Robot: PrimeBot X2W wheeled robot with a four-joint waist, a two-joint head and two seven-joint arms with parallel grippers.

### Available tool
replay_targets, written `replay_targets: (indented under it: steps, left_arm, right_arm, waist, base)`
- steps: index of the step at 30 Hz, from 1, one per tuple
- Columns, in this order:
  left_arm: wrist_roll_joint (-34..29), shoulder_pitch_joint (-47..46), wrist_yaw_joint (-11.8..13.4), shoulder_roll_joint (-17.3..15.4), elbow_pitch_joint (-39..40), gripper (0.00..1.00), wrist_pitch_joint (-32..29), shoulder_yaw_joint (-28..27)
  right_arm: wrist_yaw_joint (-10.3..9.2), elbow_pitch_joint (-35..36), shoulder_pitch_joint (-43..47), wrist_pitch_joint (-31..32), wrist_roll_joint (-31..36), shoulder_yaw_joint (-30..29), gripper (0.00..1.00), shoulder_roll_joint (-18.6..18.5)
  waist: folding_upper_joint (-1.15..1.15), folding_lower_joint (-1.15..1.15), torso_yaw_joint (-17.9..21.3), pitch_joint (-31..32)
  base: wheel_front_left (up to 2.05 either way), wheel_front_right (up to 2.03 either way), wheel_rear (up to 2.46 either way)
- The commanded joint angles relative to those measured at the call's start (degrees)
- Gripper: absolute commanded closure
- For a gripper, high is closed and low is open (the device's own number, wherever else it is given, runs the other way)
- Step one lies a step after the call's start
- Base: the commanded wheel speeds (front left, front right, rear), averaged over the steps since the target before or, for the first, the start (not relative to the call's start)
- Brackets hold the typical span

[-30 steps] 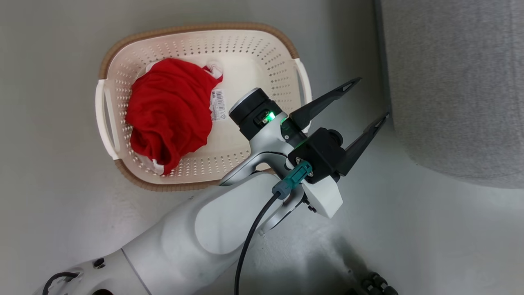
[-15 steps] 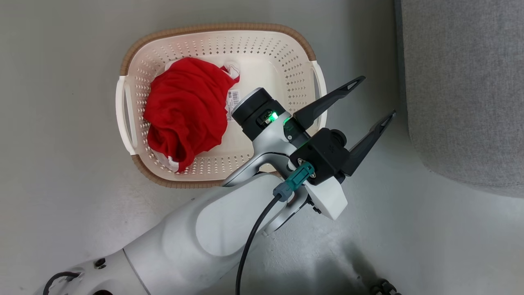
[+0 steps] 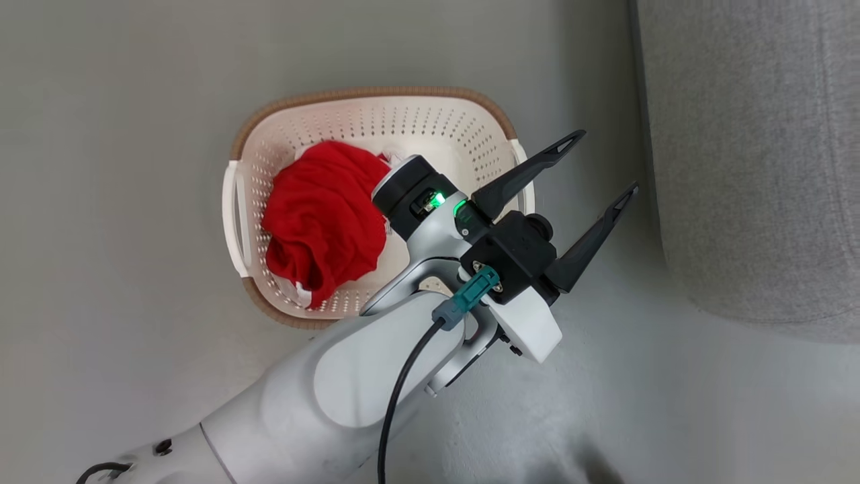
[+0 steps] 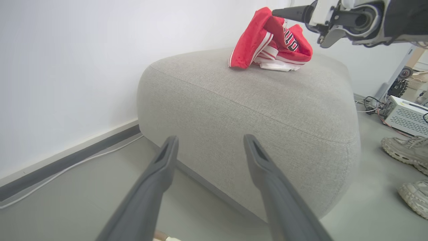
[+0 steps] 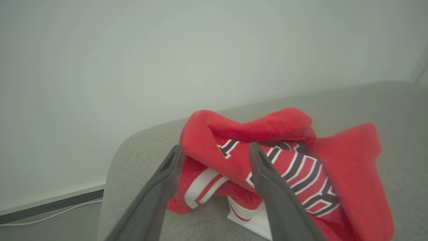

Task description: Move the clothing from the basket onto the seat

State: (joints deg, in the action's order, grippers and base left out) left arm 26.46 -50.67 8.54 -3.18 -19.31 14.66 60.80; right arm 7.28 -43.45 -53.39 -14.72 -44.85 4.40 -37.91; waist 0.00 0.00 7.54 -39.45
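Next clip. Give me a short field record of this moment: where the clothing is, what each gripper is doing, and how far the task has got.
basket: on the floor beside the seat
in basket: one red garment, bunched up
on seat: one lettered garment, red with white stripes, crumpled on top
left gripper: open, empty, above the floor between basket and seat
right gripper: open, pointed at the lettered garment; contact cannot be told
task status: partly done; the red garment in the basket is not yet moved
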Motion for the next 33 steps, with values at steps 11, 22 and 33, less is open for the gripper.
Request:
replay_targets:
  steps: [11, 22, 33]
  left_arm:
    - [-0.5, 6.1, -1.4, 0.3, 0.8, 0.00, 0.3, -6.3]
    - [-2.6, 16.6, -3.2, 0.3, -1.6, 0.00, 0.3, -15.7]
    - [-6.6, 25.2, -5.0, 0.3, -2.4, 0.00, 0.3, -26.3]
  right_arm:
    - [0.21, 8.1, 11.0, -0.3, 2.4, 0.7, 0.00, 0.9]
    - [0.21, 12.8, 20.0, -0.3, 6.0, 3.4, 0.00, 4.9]
    - [0.21, 17.2, 26.7, -0.3, 7.1, 5.8, 0.00, 7.6]
  waist:
    - [0.00, 0.00, -0.6, 10.6]
    - [0.00, 0.00, -3.2, 23.5]
    - [0.00, 0.00, -6.0, 29.6]
  base:
    - [0.00, 0.00, 0.00]
    - [0.00, 0.00, 0.00]
    - [0.00, 0.00, 0.00]
